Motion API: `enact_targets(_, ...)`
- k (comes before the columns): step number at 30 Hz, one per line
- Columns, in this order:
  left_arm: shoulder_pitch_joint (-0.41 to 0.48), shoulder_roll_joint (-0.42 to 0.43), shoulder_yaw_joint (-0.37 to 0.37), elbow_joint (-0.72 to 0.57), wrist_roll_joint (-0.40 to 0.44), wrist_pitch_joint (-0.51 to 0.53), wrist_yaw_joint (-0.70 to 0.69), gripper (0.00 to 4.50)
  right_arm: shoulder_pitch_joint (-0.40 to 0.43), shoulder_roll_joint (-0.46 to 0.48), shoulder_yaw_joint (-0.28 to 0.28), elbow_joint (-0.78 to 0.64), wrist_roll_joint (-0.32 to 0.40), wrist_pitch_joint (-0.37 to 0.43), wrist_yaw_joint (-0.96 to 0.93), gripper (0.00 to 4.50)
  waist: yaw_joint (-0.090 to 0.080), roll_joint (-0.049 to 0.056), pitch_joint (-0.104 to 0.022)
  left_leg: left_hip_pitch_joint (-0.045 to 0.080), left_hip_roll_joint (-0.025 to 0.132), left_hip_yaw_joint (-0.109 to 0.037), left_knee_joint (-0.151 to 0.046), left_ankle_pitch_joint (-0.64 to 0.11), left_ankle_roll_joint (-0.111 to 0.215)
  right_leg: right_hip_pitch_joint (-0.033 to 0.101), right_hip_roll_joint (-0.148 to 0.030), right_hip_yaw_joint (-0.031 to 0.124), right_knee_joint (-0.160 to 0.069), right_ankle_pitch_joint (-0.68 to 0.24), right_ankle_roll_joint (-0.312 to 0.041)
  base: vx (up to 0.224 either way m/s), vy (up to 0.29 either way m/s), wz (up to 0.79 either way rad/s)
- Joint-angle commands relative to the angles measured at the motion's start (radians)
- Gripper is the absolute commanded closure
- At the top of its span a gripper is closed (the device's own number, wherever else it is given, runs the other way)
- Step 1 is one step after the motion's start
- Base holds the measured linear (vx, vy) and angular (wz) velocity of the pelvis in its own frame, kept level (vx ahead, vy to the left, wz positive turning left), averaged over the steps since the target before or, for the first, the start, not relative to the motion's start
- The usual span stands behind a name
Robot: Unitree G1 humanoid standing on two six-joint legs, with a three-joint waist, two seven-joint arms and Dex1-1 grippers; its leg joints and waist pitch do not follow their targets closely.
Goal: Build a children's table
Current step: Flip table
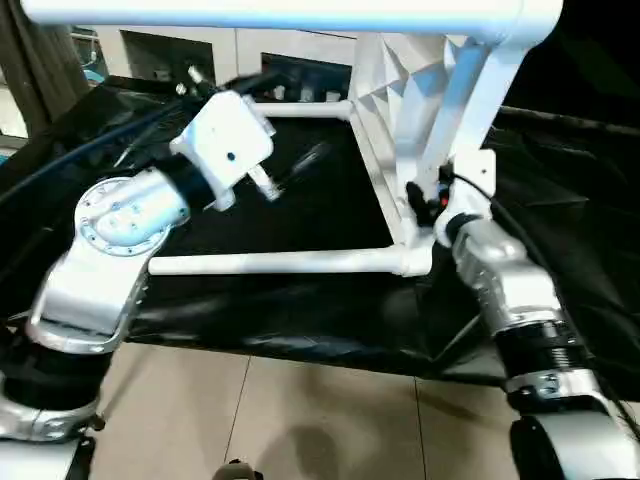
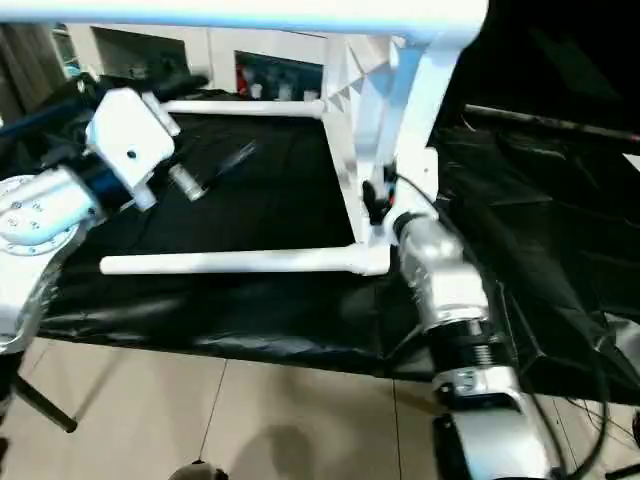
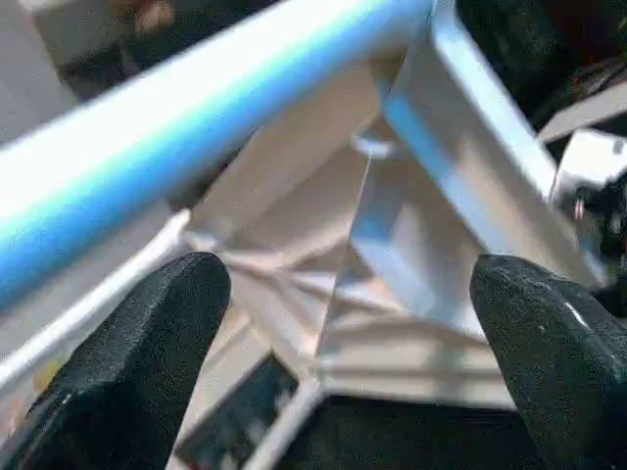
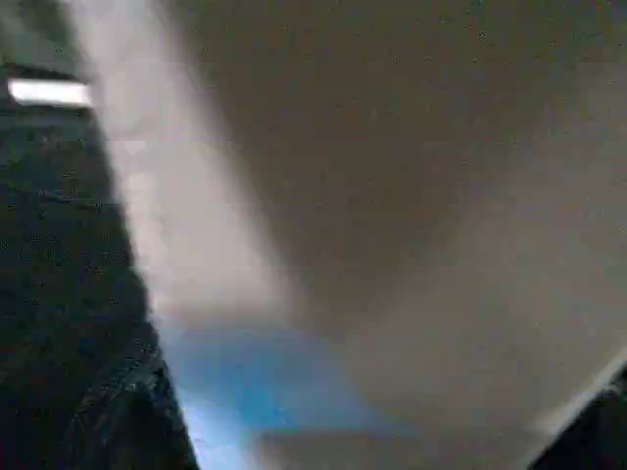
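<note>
So the right wrist view is pretty much mush: a big pale blurred surface takes up most of the frame with a bluish smear at lower centre, can't tell which part of the table it is. In the left eye view, the top leg is cut off by the upper edge, and the left gripper near upper centre is motion-blurred, so its fingers are just a streak. The right gripper is tucked against the tabletop right of centre, fingers mostly hidden. Cabinet shelves along the top of the right eye view hold stuff too small to make out. Both forearms run off the bottom edge.
</note>
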Motion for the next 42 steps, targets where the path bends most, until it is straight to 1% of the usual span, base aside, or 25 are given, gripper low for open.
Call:
enact_targets(1, -0.017, 0.005, -0.025, -0.025, 0.011, -0.023, -0.021, 0.00, -0.013, -0.007, -0.016, 0.038, -0.008, -0.064, 0.015, 1.19, -0.004, 0.020, -0.069, 0.045, 0.051, -0.021, -0.065, -0.143, -0.117, 0.020, -0.074, 0.035, -0.056, 0.143, -0.121, 0.000, 0.000, 0.00)
enact_targets(3, -0.005, 0.013, -0.041, -0.033, 0.016, -0.032, -0.046, 0.00, -0.026, -0.006, -0.019, 0.064, -0.010, -0.096, 0.026, 1.19, -0.011, 0.016, -0.068, 0.040, 0.049, -0.019, -0.061, -0.107, -0.093, 0.022, -0.068, 0.034, -0.052, 0.187, -0.130, 0.000, 0.000, 0.00)
enact_targets(5, 0.010, 0.020, -0.050, -0.041, 0.015, -0.024, -0.063, 0.00, -0.036, -0.011, -0.010, 0.087, -0.025, -0.121, 0.033, 1.19, -0.014, 0.018, -0.068, 0.040, 0.049, -0.019, -0.061, -0.099, -0.085, 0.022, -0.068, 0.034, -0.051, 0.190, -0.137, 0.000, 0.000, 0.00)
enact_targets(6, 0.024, 0.029, -0.058, -0.048, 0.017, -0.014, -0.081, 0.00, -0.044, -0.015, -0.005, 0.110, -0.035, -0.146, 0.040, 1.19, -0.015, 0.015, -0.068, 0.040, 0.050, -0.018, -0.060, -0.099, -0.083, 0.021, -0.068, 0.034, -0.051, 0.188, -0.141, 0.000, 0.000, 0.00)
enact_targets(10, 0.040, 0.047, -0.061, -0.052, 0.036, -0.025, -0.092, 0.00, -0.063, -0.018, -0.008, 0.167, -0.039, -0.210, 0.061, 1.19, -0.016, 0.017, -0.066, 0.041, 0.051, -0.016, -0.059, -0.112, -0.075, 0.019, -0.068, 0.035, -0.052, 0.168, -0.151, 0.000, 0.000, 0.00)
enact_targets(12, 0.033, 0.046, -0.042, -0.053, 0.048, -0.054, -0.077, 0.00, -0.075, -0.025, -0.002, 0.217, -0.047, -0.271, 0.082, 1.35, -0.015, 0.017, -0.067, 0.042, 0.053, -0.016, -0.059, -0.118, -0.070, 0.018, -0.068, 0.034, -0.051, 0.163, -0.159, 0.000, 0.000, 0.00)
enact_targets(13, 0.031, 0.047, -0.040, -0.053, 0.050, -0.058, -0.075, 0.00, -0.076, -0.026, -0.001, 0.221, -0.048, -0.277, 0.085, 1.45, -0.015, 0.016, -0.066, 0.041, 0.053, -0.015, -0.059, -0.123, -0.069, 0.018, -0.070, 0.034, -0.053, 0.159, -0.161, 0.000, 0.000, 0.00)
enact_targets(15, 0.003, 0.047, -0.018, -0.049, 0.081, -0.098, -0.043, 0.00, -0.082, -0.029, 0.002, 0.245, -0.053, -0.299, 0.094, 1.69, -0.015, 0.016, -0.066, 0.041, 0.054, -0.016, -0.059, -0.125, -0.064, 0.019, -0.069, 0.034, -0.052, 0.154, -0.163, 0.000, 0.000, 0.00)
enact_targets(16, -0.031, 0.054, 0.011, -0.037, 0.133, -0.155, 0.005, 0.00, -0.092, -0.031, -0.003, 0.281, -0.058, -0.325, 0.104, 1.69, -0.015, 0.014, -0.066, 0.040, 0.055, -0.017, -0.059, -0.123, -0.061, 0.019, -0.069, 0.033, -0.052, 0.155, -0.164, 0.000, 0.000, 0.00)
enact_targets(17, -0.042, 0.061, 0.020, -0.032, 0.157, -0.174, 0.022, 0.00, -0.097, -0.031, -0.006, 0.296, -0.060, -0.334, 0.107, 1.74, -0.016, 0.017, -0.067, 0.040, 0.056, -0.018, -0.058, -0.128, -0.059, 0.020, -0.070, 0.033, -0.053, 0.148, -0.164, 0.000, 0.000, 0.00)
enact_targets(19, -0.048, 0.067, 0.028, -0.025, 0.174, -0.185, 0.039, 0.00, -0.101, -0.031, -0.008, 0.309, -0.062, -0.342, 0.111, 1.79, -0.017, 0.015, -0.066, 0.037, 0.055, -0.018, -0.058, -0.125, -0.057, 0.022, -0.071, 0.032, -0.052, 0.149, -0.165, 0.000, 0.000, 0.00)
enact_targets(20, -0.050, 0.070, 0.031, -0.022, 0.183, -0.188, 0.048, 0.00, -0.103, -0.031, -0.009, 0.315, -0.062, -0.346, 0.114, 2.08, -0.017, 0.014, -0.066, 0.038, 0.055, -0.017, -0.057, -0.126, -0.054, 0.020, -0.070, 0.033, -0.051, 0.146, -0.165, 0.000, 0.000, 0.00)
enact_targets(22, -0.052, 0.084, 0.036, -0.009, 0.221, -0.201, 0.075, 0.00, -0.109, -0.031, -0.009, 0.332, -0.064, -0.356, 0.116, 2.16, -0.016, 0.016, -0.066, 0.038, 0.055, -0.017, -0.056, -0.124, -0.052, 0.019, -0.072, 0.033, -0.050, 0.144, -0.169, 0.000, 0.000, 0.00)
enact_targets(23, -0.052, 0.084, 0.036, -0.009, 0.221, -0.201, 0.075, 0.00, -0.109, -0.031, -0.009, 0.332, -0.064, -0.356, 0.116, 2.34, -0.015, 0.017, -0.066, 0.039, 0.056, -0.017, -0.057, -0.122, -0.052, 0.017, -0.072, 0.033, -0.051, 0.143, -0.169, 0.000, 0.000, 0.00)
enact_targets(24, -0.055, 0.108, 0.027, 0.017, 0.292, -0.212, 0.104, 0.00, -0.114, -0.028, -0.011, 0.348, -0.066, -0.369, 0.118, 2.34, -0.014, 0.020, -0.067, 0.040, 0.055, -0.017, -0.056, -0.124, -0.054, 0.016, -0.070, 0.032, -0.049, 0.144, -0.172, 0.000, 0.000, 0.00)
enact_targets(27, -0.067, 0.121, 0.010, 0.080, 0.373, -0.217, 0.136, 0.00, -0.121, -0.023, -0.014, 0.368, -0.066, -0.390, 0.122, 2.45, -0.017, 0.023, -0.067, 0.040, 0.055, -0.018, -0.057, -0.145, -0.057, 0.015, -0.072, 0.033, -0.052, 0.119, -0.173, 0.000, 0.000, 0.00)
enact_targets(28, -0.067, 0.121, 0.010, 0.080, 0.373, -0.217, 0.136, 0.00, -0.121, -0.023, -0.014, 0.368, -0.066, -0.390, 0.122, 2.45, -0.016, 0.023, -0.067, 0.040, 0.055, -0.018, -0.057, -0.146, -0.058, 0.015, -0.071, 0.032, -0.052, 0.117, -0.174, 0.000, 0.000, 0.00)
enact_targets(29, -0.077, 0.127, 0.008, 0.104, 0.422, -0.199, 0.174, 0.00, -0.122, -0.021, -0.014, 0.370, -0.065, -0.393, 0.122, 2.48, -0.016, 0.025, -0.067, 0.040, 0.056, -0.019, -0.058, -0.147, -0.060, 0.014, -0.072, 0.032, -0.051, 0.117, -0.176, 0.000, 0.000, 0.00)
enact_targets(30, -0.086, 0.131, 0.012, 0.126, 0.452, -0.193, 0.195, 0.00, -0.123, -0.020, -0.014, 0.373, -0.065, -0.398, 0.123, 2.48, -0.015, 0.032, -0.068, 0.041, 0.057, -0.021, -0.057, -0.148, -0.064, 0.014, -0.072, 0.031, -0.049, 0.129, -0.178, 0.000, 0.000, 0.00)
enact_targets(31, -0.097, 0.142, 0.019, 0.154, 0.503, -0.180, 0.231, 0.00, -0.124, -0.017, -0.015, 0.377, -0.065, -0.406, 0.125, 2.48, -0.017, 0.029, -0.069, 0.042, 0.057, -0.020, -0.057, -0.148, -0.063, 0.013, -0.070, 0.031, -0.049, 0.144, -0.181, 0.000, 0.000, 0.00)
enact_targets(32, -0.098, 0.151, 0.024, 0.165, 0.510, -0.182, 0.234, 0.00, -0.123, -0.016, -0.015, 0.377, -0.065, -0.409, 0.125, 2.48, -0.016, 0.033, -0.069, 0.040, 0.054, -0.021, -0.056, -0.142, -0.061, 0.015, -0.071, 0.031, -0.047, 0.154, -0.184, 0.000, 0.000, 0.00)
enact_targets(34, -0.097, 0.165, 0.028, 0.176, 0.528, -0.177, 0.240, 0.00, -0.123, -0.015, -0.015, 0.377, -0.066, -0.412, 0.126, 2.49, -0.015, 0.029, -0.070, 0.039, 0.054, -0.020, -0.054, -0.135, -0.055, 0.016, -0.072, 0.031, -0.048, 0.160, -0.188, 0.000, 0.000, 0.00)
enact_targets(37, -0.098, 0.184, 0.049, 0.190, 0.578, -0.147, 0.276, 0.00, -0.124, -0.017, -0.015, 0.381, -0.069, -0.421, 0.129, 2.49, -0.015, 0.034, -0.069, 0.038, 0.055, -0.021, -0.054, -0.120, -0.048, 0.015, -0.071, 0.030, -0.045, 0.174, -0.195, 0.000, 0.000, 0.00)
enact_targets(38, -0.104, 0.184, 0.064, 0.201, 0.590, -0.138, 0.289, 0.00, -0.126, -0.018, -0.015, 0.387, -0.070, -0.427, 0.131, 2.50, -0.015, 0.033, -0.069, 0.038, 0.055, -0.020, -0.054, -0.124, -0.046, 0.015, -0.071, 0.030, -0.046, 0.171, -0.200, 0.000, 0.000, 0.00)
enact_targets(42, -0.109, 0.168, 0.072, 0.205, 0.593, -0.134, 0.309, 0.00, -0.128, -0.020, -0.015, 0.389, -0.072, -0.431, 0.131, 2.50, -0.013, 0.032, -0.068, 0.039, 0.055, -0.021, -0.055, -0.140, -0.046, 0.014, -0.073, 0.030, -0.048, 0.153, -0.207, 0.000, 0.000, 0.00)
